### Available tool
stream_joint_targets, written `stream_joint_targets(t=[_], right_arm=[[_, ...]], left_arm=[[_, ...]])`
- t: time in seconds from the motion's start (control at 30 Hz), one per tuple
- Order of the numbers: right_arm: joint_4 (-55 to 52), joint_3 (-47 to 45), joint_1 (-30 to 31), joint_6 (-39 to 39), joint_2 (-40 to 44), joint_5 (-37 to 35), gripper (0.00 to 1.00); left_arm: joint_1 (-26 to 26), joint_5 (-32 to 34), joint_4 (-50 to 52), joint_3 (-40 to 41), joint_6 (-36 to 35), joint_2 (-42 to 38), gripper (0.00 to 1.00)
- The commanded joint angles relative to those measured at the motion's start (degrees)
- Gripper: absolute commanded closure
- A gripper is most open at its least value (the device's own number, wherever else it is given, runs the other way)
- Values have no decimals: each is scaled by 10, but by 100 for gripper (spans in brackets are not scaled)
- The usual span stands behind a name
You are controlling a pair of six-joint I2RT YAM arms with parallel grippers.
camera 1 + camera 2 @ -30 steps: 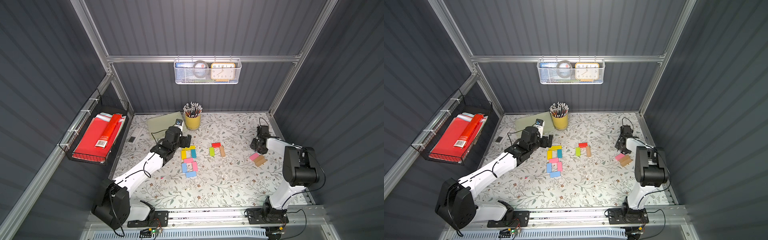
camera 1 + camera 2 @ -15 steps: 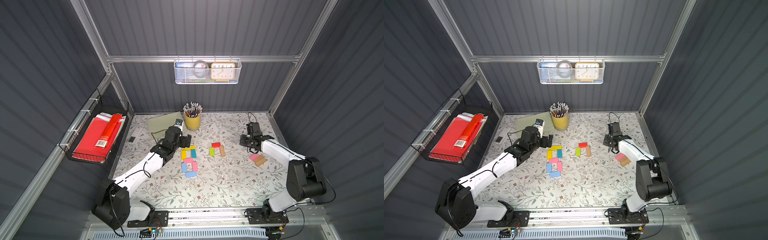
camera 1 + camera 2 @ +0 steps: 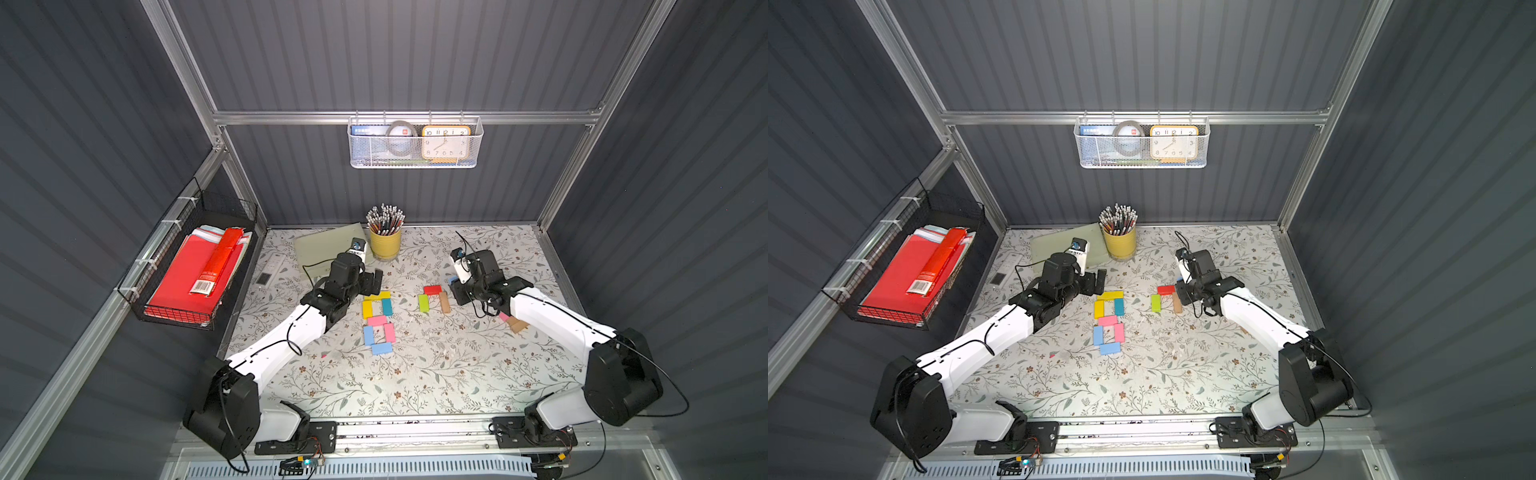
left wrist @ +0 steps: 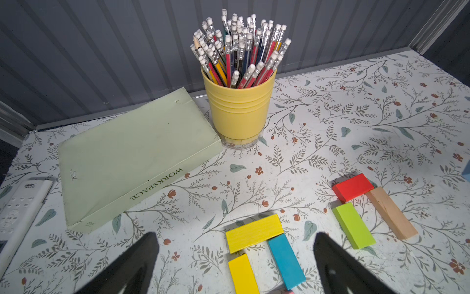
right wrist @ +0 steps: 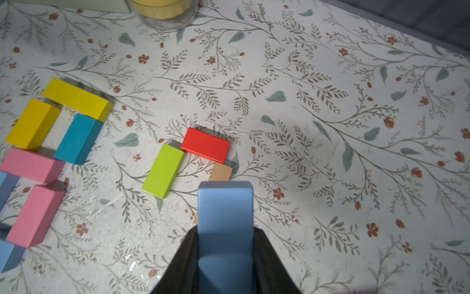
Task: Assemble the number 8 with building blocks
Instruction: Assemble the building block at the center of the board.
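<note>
Now the right arm has swung in from the right edge of the bench [image 3: 415, 374], bringing a block.
The right pincer [image 5: 225, 236] grips a light blue wooden block [image 5: 225, 203] above a begun figure of flat red block [image 5: 205, 145], lime green block [image 5: 163, 170] and tan wooden block [image 5: 221, 172], probably its next side. The seven-block number 8 [image 3: 377, 322] lies finished mid-bench, and the left pincer [image 4: 235, 238] gapes wide at its rear end.

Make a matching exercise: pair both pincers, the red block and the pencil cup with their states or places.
1. left pincer
2. right pincer
3. red block
4. pencil cup

A. stands beside the green book
B. shut on a blue block
C. open, empty
D. flat on the table, next to the lime green block

Pairs: 1-C, 2-B, 3-D, 4-A
</note>
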State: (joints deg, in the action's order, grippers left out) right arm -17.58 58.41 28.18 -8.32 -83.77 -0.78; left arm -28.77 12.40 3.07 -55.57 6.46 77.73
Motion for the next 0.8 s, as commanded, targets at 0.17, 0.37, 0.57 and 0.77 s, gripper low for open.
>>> stream_joint_targets(t=[0.17, 0.37, 0.57, 0.77], right_arm=[[-7, -29, 41, -212, 25, 76, 84], [-43, -41, 62, -331, 19, 87, 87], [-6, -74, 76, -397, 16, 82, 85], [-3, -64, 95, -426, -36, 53, 83]], left_arm=[[4, -11, -9, 7, 6, -16, 1], [3, -10, -8, 7, 7, -15, 1], [3, -8, -8, 8, 7, -16, 1], [3, -12, -9, 8, 8, -14, 1]])
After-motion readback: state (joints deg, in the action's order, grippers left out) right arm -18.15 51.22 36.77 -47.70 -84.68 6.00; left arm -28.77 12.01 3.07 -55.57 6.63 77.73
